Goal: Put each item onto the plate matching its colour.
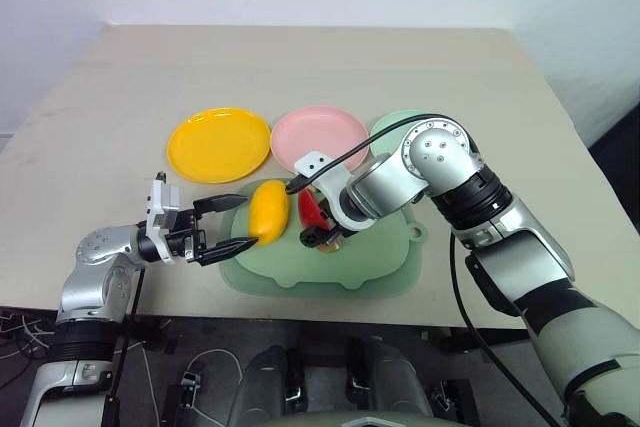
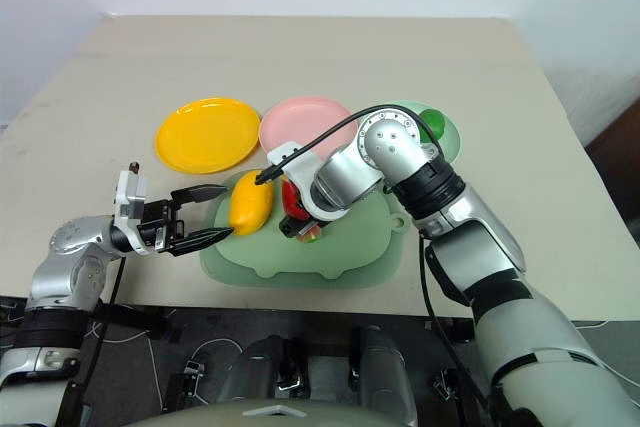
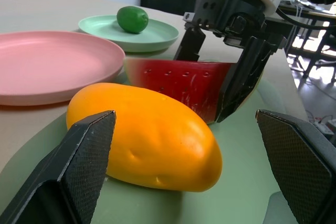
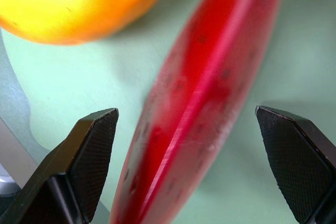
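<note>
Watermelon wedge (image 3: 186, 85) stands on the pig-shaped mat (image 1: 380, 262), between the spread fingers of the right hand (image 3: 220, 77); mango (image 1: 268, 211) lies beside it, before the spread left hand (image 1: 225, 224).

Three plates sit in a row across the middle of the left eye view: a yellow-orange plate (image 1: 219, 143) at the left, a pink plate (image 1: 319, 139) in the centre, and a pale mint green plate (image 2: 451, 137) toward the right, carrying a glossy dark green lime (image 2: 431, 123). Below them lies a pale green mat (image 1: 377, 266), a shade duller than the mint plate, on a beige table (image 1: 300, 67). On it rest a mango (image 1: 268, 211), yellow deepening to orange, and a watermelon wedge (image 3: 184, 82) with red flesh dotted by dark seed marks.
</note>
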`<state>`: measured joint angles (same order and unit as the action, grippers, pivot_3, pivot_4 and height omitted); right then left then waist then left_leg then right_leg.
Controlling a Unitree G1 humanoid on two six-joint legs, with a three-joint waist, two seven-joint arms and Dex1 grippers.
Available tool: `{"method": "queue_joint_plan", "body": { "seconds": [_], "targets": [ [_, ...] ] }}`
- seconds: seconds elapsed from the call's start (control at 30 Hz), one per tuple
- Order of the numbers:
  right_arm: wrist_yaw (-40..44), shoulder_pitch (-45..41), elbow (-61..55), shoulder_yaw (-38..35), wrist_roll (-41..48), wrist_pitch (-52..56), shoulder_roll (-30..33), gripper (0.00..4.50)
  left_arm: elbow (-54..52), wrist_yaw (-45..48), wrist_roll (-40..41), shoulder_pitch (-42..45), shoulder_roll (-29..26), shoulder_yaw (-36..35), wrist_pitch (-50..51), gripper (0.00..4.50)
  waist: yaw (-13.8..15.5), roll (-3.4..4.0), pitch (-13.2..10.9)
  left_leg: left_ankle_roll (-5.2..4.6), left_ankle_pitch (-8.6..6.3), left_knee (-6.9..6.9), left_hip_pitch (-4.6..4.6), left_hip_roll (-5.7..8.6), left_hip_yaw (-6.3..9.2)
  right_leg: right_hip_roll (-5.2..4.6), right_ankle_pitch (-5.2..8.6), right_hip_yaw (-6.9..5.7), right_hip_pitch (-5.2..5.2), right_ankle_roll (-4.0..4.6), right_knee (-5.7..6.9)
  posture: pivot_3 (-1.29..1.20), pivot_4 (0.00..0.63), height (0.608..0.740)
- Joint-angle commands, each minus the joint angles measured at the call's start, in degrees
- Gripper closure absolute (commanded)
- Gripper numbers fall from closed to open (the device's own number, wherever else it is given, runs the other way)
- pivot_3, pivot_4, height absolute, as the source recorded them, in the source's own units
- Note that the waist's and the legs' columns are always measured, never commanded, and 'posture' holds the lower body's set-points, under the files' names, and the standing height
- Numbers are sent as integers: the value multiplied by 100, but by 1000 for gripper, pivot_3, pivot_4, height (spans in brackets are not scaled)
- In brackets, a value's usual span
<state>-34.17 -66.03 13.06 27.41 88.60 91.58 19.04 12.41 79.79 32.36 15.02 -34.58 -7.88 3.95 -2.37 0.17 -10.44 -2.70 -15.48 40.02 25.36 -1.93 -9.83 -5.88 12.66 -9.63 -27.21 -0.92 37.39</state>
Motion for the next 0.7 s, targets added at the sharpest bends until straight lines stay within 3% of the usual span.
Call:
{"method": "queue_joint_plan", "body": {
  "seconds": [0.03,0.4,0.63,0.7],
  "targets": [
    [260,-100,101,-363,-404,92,-244,54,-60,23,19,-28,-5,-98,-93,0,-5,0,0,0,0,0,0,0,0,0,0,0,0,0,0,0,150,696],
    [704,-81,275,-458,-1225,92,-522,54,-91,7,12,-6,-15,-99,-77,0,-9,0,0,1,0,-1,0,0,0,0,0,0,-1,0,0,0,150,696],
    [1185,0,-31,-218,-1622,92,-395,2149,-75,-1,0,-18,-1,-95,-93,0,-12,0,0,1,0,-1,0,0,0,-1,0,0,-2,0,0,0,150,696],
    [1323,44,-63,-163,-1588,92,-369,2263,-93,-27,17,-7,10,-99,-74,0,-12,0,0,1,0,-1,0,0,0,-1,0,0,-2,0,0,0,150,696]
  ]
}}
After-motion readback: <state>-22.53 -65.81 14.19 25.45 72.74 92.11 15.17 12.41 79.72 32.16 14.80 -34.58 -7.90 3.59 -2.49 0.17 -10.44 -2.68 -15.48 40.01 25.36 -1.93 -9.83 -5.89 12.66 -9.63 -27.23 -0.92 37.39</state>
